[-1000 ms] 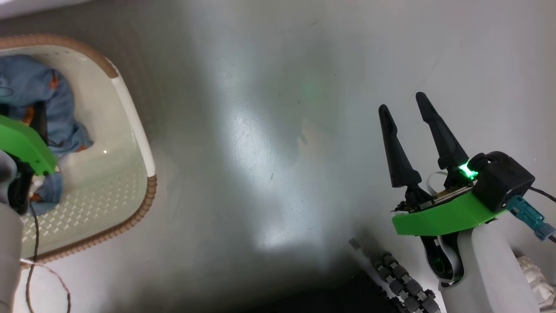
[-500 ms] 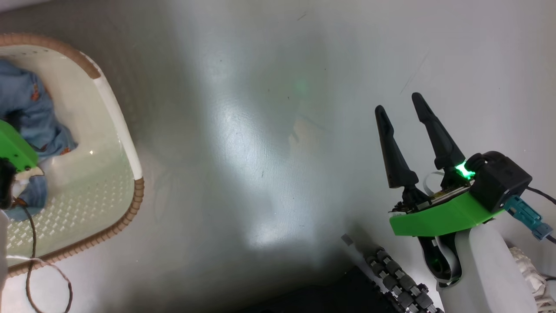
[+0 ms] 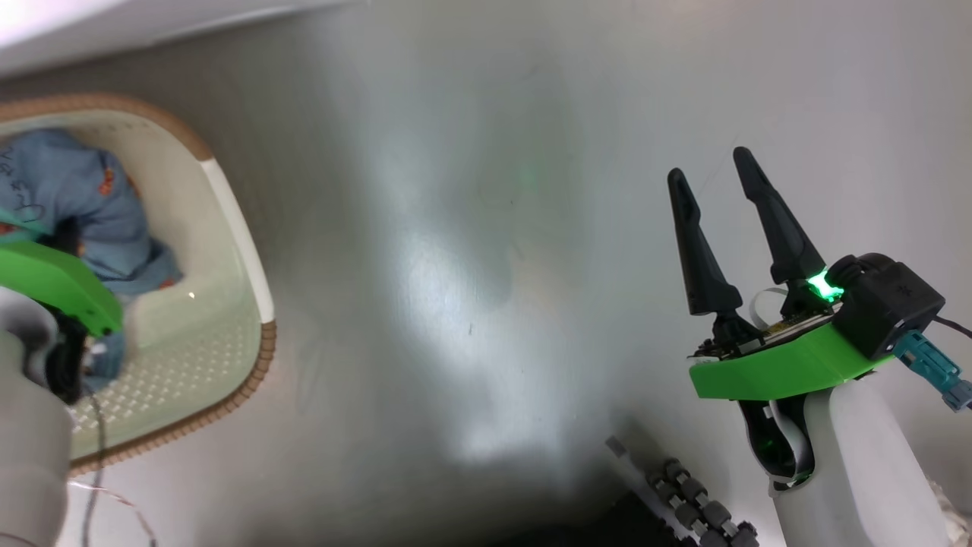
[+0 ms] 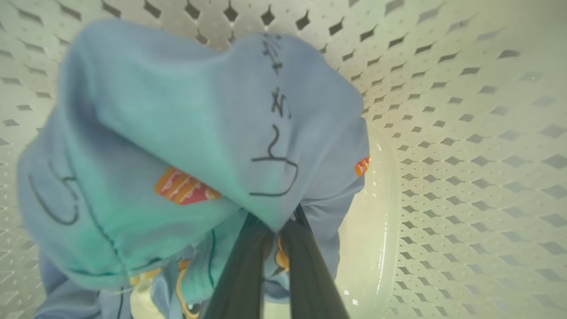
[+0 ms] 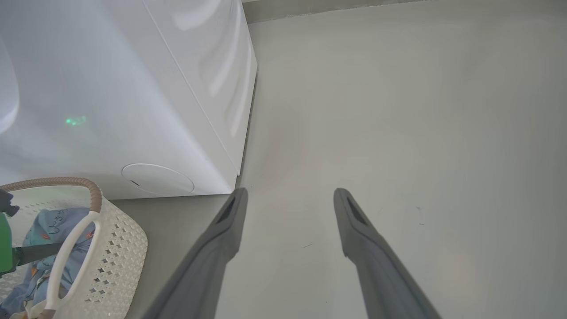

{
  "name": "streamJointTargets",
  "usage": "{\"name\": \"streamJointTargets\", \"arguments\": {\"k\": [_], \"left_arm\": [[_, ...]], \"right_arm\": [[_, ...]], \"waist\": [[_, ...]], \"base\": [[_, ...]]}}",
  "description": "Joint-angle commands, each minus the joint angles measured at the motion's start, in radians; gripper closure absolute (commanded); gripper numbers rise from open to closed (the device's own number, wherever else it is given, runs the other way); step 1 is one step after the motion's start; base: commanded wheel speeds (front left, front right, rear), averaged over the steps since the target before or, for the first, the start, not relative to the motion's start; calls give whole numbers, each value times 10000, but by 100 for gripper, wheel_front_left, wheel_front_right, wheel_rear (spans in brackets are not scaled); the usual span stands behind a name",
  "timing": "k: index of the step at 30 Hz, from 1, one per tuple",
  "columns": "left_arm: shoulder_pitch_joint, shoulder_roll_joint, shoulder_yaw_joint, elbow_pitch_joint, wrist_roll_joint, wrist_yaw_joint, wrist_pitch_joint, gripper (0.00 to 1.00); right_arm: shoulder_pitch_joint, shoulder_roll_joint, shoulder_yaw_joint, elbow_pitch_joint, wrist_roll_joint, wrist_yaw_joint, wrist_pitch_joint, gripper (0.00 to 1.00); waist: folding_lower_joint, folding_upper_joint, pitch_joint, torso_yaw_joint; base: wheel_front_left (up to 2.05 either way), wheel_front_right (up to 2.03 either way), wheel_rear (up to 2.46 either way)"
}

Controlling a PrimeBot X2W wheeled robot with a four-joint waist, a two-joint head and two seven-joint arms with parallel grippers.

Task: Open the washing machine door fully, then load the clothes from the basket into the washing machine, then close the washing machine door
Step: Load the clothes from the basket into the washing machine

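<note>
Inside the cream perforated basket [image 4: 465, 133], the left gripper [image 4: 275, 221] is pinching a fold of the light blue printed clothes [image 4: 177, 133]. The right gripper [image 3: 708, 163] is hovering over the grey floor [image 3: 456, 228], fingers spread. The basket is sitting just beside the white washing machine [image 5: 110, 88].

The head camera looks steeply down at the floor [image 3: 486, 319], with the basket [image 3: 237, 228] cut by its left edge and the right gripper [image 3: 709, 163] at lower right. The left wrist camera sits inside that basket, very near the clothes [image 4: 177, 133], looking along its own fingers [image 4: 241, 274] toward the perforated wall. The right wrist camera hangs low, facing across the floor to a bottom corner of the washing machine [image 5: 133, 88]. All three share basket and clothes; the blurred pale band [image 3: 114, 23] atop the head view is perhaps that machine.
</note>
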Motion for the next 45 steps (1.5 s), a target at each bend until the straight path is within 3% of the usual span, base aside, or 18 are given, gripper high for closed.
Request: {"name": "streamJointTargets", "arguments": {"k": [1, 10, 24, 35, 45], "left_arm": [[540, 340, 131, -169, -143, -26, -205, 100], [1581, 76, -301, -555, -552, -28, -1459, 100], [3235, -268, -701, -1290, -854, -28, -2128, 100], [5139, -545, 530, -3791, 33, 236, -2143, 100], [7025, -1155, 1843, -6365, 1085, 544, -2144, 100]], "right_arm": [[317, 12, 106, -162, -64, 16, -74, 0], [573, 12, -33, -18, -363, 16, -74, 0], [1150, 4, -96, 405, -623, 16, -74, 0], [1810, -164, -210, 702, -626, 16, -74, 0], [2476, -369, -364, 900, -568, 16, -74, 0]], "waist": [[0, 0, -466, 158], [0, 0, -1899, 504], [0, 0, -4110, 967], [0, 0, -5908, 1220], [0, 0, -7431, 1438]], "base": [[0, 0, 0], [0, 0, 0], [0, 0, 0], [0, 0, 0], [0, 0, 0]]}}
